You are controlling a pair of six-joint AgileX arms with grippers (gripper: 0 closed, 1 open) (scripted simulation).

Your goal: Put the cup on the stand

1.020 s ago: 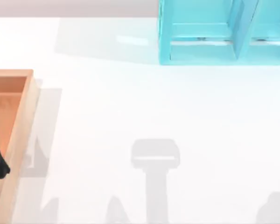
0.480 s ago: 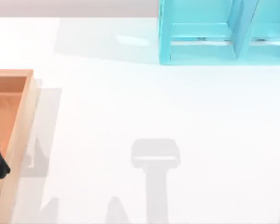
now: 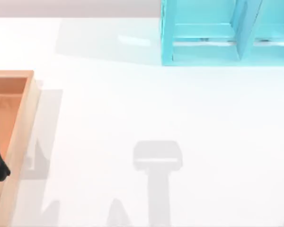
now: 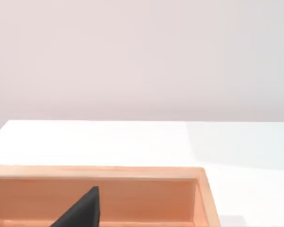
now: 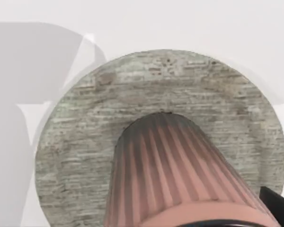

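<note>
Copper cup on grey disc; right claw state: cannot tell. Let go evenly, back straight away from stand.

Overhead view down on table; left wrist low across wooden box; right wrist close above cup.

Top view: a turquoise shelf occupies the table's far right; the wooden box lies at the left edge. Right wrist view: the cup stands on the round stand.
</note>
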